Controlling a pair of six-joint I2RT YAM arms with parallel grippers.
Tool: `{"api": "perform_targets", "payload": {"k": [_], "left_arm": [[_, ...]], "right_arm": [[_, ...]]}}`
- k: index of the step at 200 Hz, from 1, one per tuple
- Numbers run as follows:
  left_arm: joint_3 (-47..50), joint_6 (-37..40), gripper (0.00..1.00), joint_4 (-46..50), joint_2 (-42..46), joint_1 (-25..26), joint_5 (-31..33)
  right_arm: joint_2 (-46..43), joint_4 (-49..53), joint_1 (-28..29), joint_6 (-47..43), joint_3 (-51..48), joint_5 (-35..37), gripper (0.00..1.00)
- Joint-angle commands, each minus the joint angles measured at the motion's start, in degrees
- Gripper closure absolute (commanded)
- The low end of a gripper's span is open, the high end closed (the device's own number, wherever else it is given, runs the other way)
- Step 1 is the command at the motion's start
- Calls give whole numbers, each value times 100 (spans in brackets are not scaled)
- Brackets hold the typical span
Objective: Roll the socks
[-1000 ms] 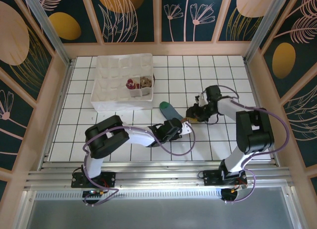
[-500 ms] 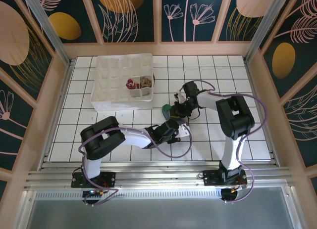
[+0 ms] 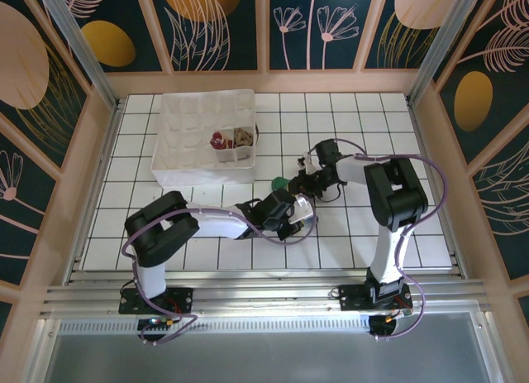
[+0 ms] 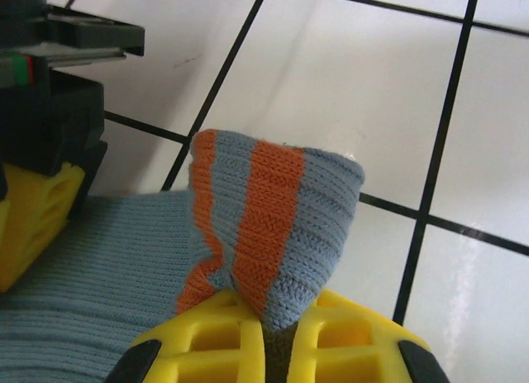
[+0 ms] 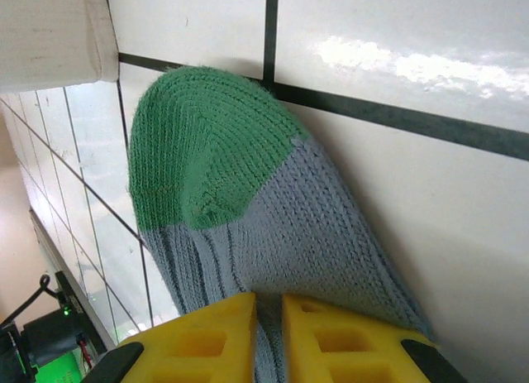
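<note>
Left end effector (image 4: pixel 278 333) is seen clamped on the orange-striped cuff (image 4: pixel 273 217) of the blue-grey knitted sock with green toe (image 5: pixel 281 209) on the white tiled table (image 4: pixel 347 77), while its foot is pinched by the right end effector (image 5: pixel 269 308), the toe projected toward 11 o'clock in the right wrist view.

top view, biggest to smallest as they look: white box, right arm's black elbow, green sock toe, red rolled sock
1. white box
2. right arm's black elbow, though it sits nearer the camera
3. green sock toe and red rolled sock: too alike to rank
</note>
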State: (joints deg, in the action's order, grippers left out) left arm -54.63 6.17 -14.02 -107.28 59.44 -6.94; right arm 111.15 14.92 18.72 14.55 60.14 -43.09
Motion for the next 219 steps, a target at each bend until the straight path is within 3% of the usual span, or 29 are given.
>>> {"api": "perform_targets", "payload": {"k": [1, 76, 105, 143, 182, 219], "left_arm": [[183, -789, 100, 544, 6, 63, -1270], [-275, -1672, 100, 937, -503, -694, -2587], [-969, -1635, 100, 1850, -1160, -937, -2980], [-1775, -1628, 100, 2779, -1870, -1133, -2990], [-2030, -1876, 100, 2859, -2146, -1320, -3035], [-2304, -1772, 100, 3116, -2377, -1420, -3085]], "right_arm": [[443, 161, -328, 6, -440, 1504, 82], [269, 84, -594, -58, -721, 1533, 82], [159, 3, -648, -50, -827, 1473, 82], [-392, -137, -749, 12, -925, 1365, 80], [-1323, -129, -1149, 171, -968, 1240, 67], [-2219, -205, -1519, 65, -1285, 839, 62]]}}
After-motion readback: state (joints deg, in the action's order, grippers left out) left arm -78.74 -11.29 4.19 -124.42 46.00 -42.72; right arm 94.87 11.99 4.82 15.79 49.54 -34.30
